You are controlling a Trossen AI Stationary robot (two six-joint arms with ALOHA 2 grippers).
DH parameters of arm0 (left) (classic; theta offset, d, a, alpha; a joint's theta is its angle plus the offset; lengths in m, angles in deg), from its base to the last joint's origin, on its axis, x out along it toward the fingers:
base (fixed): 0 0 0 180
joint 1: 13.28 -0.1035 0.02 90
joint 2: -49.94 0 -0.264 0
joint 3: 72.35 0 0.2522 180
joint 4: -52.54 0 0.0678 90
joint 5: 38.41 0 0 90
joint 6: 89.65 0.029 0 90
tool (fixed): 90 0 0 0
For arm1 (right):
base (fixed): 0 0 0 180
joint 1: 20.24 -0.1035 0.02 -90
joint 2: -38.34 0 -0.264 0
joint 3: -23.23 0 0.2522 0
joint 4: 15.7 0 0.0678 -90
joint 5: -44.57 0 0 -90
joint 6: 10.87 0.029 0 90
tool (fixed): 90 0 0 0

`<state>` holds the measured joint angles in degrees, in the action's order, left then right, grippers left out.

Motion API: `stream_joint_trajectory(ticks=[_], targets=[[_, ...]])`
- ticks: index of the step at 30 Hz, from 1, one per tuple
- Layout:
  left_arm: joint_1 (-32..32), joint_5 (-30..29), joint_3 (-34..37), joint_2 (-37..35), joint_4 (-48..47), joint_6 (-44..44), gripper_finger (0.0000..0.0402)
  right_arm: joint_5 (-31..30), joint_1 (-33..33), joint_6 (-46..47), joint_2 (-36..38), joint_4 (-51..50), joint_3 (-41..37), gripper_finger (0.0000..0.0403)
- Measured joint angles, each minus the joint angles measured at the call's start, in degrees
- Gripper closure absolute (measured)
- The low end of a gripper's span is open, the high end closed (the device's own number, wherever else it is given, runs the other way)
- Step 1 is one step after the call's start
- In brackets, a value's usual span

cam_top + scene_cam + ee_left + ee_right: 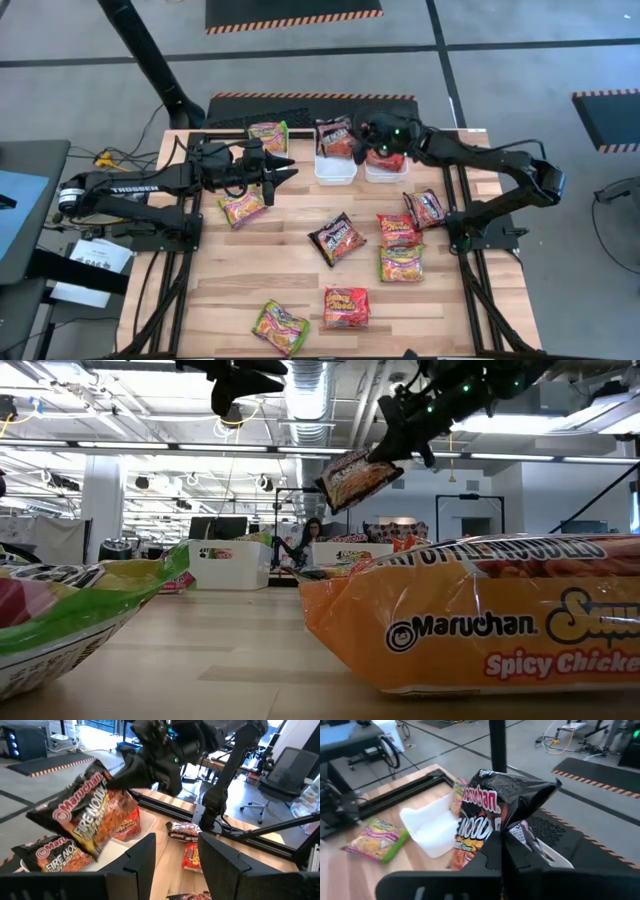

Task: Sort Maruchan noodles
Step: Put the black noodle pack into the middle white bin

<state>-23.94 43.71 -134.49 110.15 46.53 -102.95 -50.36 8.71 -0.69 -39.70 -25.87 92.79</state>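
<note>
My right gripper (357, 135) is shut on a black Maruchan noodle packet (85, 815) and holds it in the air over the three white tubs (335, 172) at the table's far side. The right tub (386, 172) holds a red-orange packet (386, 158). In the left wrist view another black packet (50, 856) lies in a tub under the held one. My left gripper (290, 170) hovers open and empty, left of the other two tubs and pointing at them. Several more packets lie flat on the table: green (243, 207), black (336, 238) and red (346, 307). My right gripper pinches the black packet's crumpled end seam (516, 826) between its two fingers. The fingers come from the table's right, slanting a little downward. The packet sticks out beyond the fingertips, tilted with its free end (42, 815) lower, clear of the tubs and the table.
A green packet (268, 135) lies in front of the left tub. On the right lie a black packet (425, 207), a red one (397, 228) and a green one (400, 262). Another green packet (280, 327) lies near the front edge. Dark rails (190, 240) run along both sides of the table.
</note>
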Motion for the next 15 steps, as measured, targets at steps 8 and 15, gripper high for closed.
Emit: stream_joint_trajectory(ticks=[8, 15], targets=[[0.02, -0.01, 0.0, 0.0, -0.33, 0.59, 0.0267, -2.95, -0.59, 1.19, -4.4, 6.26, -3.85, 0.0396], [0.02, -0.01, 0.0, 0.0, -0.91, 0.55, 0.0267, -4.93, -0.59, 1.41, -11.43, 9.46, -3.25, 0.0396]])
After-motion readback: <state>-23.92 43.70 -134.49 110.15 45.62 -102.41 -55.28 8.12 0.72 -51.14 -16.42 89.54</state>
